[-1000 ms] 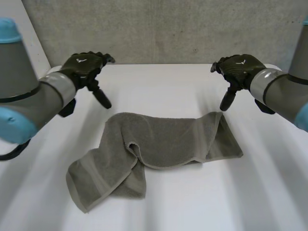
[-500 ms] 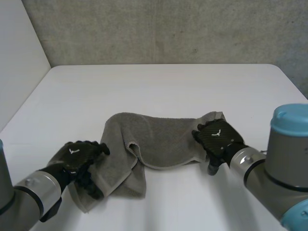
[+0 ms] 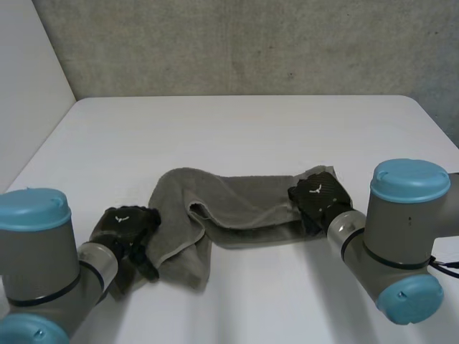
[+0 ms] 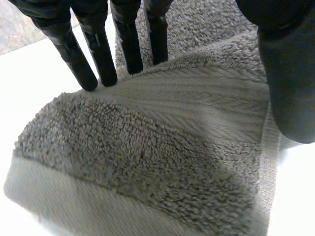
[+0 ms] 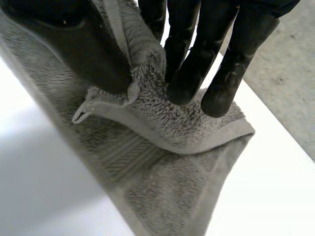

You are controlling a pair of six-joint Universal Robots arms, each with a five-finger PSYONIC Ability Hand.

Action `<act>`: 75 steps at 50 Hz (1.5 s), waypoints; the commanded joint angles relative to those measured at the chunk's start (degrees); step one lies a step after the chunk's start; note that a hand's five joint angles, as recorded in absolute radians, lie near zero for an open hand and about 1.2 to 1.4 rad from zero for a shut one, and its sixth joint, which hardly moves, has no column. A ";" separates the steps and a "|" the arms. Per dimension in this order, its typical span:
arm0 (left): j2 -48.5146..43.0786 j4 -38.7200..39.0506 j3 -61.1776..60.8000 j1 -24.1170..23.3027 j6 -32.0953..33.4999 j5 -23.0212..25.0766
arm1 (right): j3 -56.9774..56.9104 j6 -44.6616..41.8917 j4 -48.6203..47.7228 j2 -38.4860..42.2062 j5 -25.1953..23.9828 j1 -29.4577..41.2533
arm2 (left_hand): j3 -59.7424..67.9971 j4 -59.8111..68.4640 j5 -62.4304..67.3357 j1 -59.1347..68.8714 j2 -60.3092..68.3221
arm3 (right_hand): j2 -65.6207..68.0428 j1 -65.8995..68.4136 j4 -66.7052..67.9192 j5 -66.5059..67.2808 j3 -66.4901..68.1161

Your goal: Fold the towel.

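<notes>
So the grey towel (image 3: 237, 204) is lying bunched up on the near half of the white counter (image 3: 237, 129), roughly in the middle. Its long axis runs side to side, and the left end sags down toward the near edge in a thick fold. There's lots of bare counter beyond it up to the grey wall (image 3: 237, 43), plus a fair bit of room on both sides. The near edge is tight, though, with both arms sitting right there.

The left hand (image 3: 128, 224) is on the towel's left end. Its fingers (image 4: 101, 54) are dug in behind a raised hump of cloth, with the thumb (image 4: 290, 83) on the other side, squeezing it. The right hand (image 3: 319, 199) is at the right end. Its fingers (image 5: 192, 64) and thumb (image 5: 74, 44) are clamped on a lifted fold of the hem.
</notes>
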 commanded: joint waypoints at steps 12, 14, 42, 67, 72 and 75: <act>-1.71 -0.39 12.02 -0.28 3.69 0.31 | -8.82 -0.11 0.28 0.14 2.48 -0.58 | 25.30 25.28 25.00 25.31 25.58 | 5.62 5.40 4.29 3.69 4.49; -3.11 -0.39 14.04 -0.37 5.54 0.31 | -10.22 -0.11 0.28 0.40 2.47 -0.49 | 28.33 28.31 28.03 28.34 28.61 | 5.62 5.40 4.29 3.69 4.49; -15.78 -0.58 65.31 3.23 13.90 0.93 | -49.86 0.83 -15.84 8.15 1.86 -1.80 | 52.19 52.18 51.89 52.20 52.47 | 5.62 5.40 4.29 3.69 4.49; -5.57 16.40 37.80 12.64 -6.59 11.11 | -69.65 -4.77 21.03 17.37 -16.07 -4.18 | 52.19 52.18 51.89 52.20 52.47 | 5.62 5.40 4.29 3.69 4.49; -8.20 17.45 29.89 13.16 -1.87 12.79 | -55.36 -6.17 19.89 17.36 -18.17 -4.18 | 52.19 52.18 51.89 52.20 52.47 | 5.62 5.40 4.29 3.69 4.49; -10.58 18.59 26.87 13.69 2.46 13.23 | -51.37 -7.06 19.09 17.54 -19.06 -4.18 | 52.19 52.18 51.89 52.20 52.47 | 5.62 5.40 4.29 3.69 4.49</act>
